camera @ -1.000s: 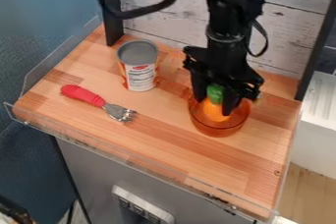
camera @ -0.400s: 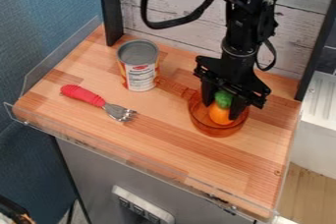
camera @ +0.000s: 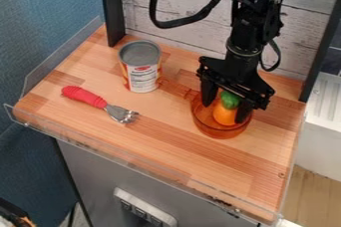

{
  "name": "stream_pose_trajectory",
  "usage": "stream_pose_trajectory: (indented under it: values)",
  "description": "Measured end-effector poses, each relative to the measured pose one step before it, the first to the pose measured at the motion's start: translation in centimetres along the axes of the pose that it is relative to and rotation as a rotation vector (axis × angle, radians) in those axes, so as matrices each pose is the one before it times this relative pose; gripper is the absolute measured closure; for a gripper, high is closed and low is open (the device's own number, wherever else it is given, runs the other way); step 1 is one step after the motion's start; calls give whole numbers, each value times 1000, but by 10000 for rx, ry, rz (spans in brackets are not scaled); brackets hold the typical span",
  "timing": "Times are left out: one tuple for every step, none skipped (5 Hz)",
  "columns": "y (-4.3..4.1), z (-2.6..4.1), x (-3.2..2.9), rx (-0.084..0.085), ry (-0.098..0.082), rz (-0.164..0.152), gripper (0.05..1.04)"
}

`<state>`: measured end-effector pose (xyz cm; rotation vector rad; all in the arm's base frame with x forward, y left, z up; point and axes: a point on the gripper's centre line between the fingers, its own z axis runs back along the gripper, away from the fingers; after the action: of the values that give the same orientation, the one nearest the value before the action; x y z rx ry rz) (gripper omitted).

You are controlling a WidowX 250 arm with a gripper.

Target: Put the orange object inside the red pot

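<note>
The black gripper [camera: 225, 111] hangs over the pot right of centre, its fingers open and reaching down inside the rim, one on each side of the orange object. The orange object [camera: 225, 116], rounded with a green top, is inside the pot between the fingers, with a small gap beside the left one. Around it stands the see-through orange-red pot [camera: 216, 131], whose handle runs up and left toward the can. Whether the object rests on the pot's bottom I cannot tell.
A grey-topped can [camera: 141, 69] stands left of the pot, close to its handle. Farther left lies a red-handled fork-like utensil [camera: 93, 100]. A clear raised edge [camera: 133, 156] borders the wooden surface [camera: 220, 166].
The arm and gripper have shifted slightly right, and the fingers have spread apart from the orange object. That object has moved a little right within the pot.
</note>
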<state>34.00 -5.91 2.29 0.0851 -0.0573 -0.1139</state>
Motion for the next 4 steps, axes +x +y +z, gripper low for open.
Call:
stream_pose_trajectory:
  values:
    - [-11,0,-51,-7,32,55,79]
    - [533,1468,626,-264,-229,170,83]
    - [579,2039,269,-378,-152,283,83]
    - [378,2014,63,-268,-249,59,83]
